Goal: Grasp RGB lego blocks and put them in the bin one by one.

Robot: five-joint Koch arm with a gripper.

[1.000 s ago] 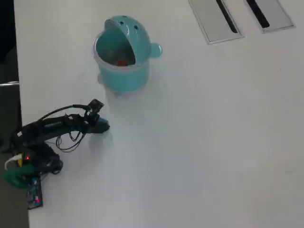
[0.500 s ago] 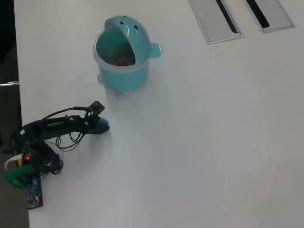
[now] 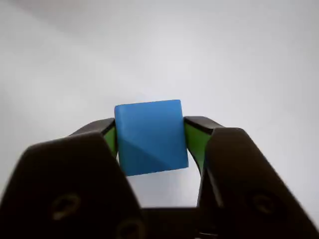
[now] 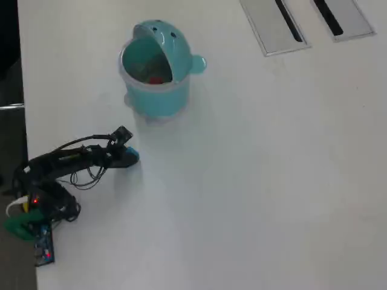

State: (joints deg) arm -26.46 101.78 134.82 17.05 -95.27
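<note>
Your tool [image 3: 151,142] clamps the blue block [image 3: 150,137]; lift it well above the bin [image 4: 154,75] rim before you release.

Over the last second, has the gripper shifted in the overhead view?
Barely. The gripper, shut on the blue block, edged slightly up-frame toward the bin, which kept its place; the shift is very small.

Block [image 3: 150,137] between gripper [image 3: 152,139] jaws

white table [image 4: 272,181] | 2 grey slotted panels [image 4: 275,24] [image 4: 340,17] top right, overhead view
</note>
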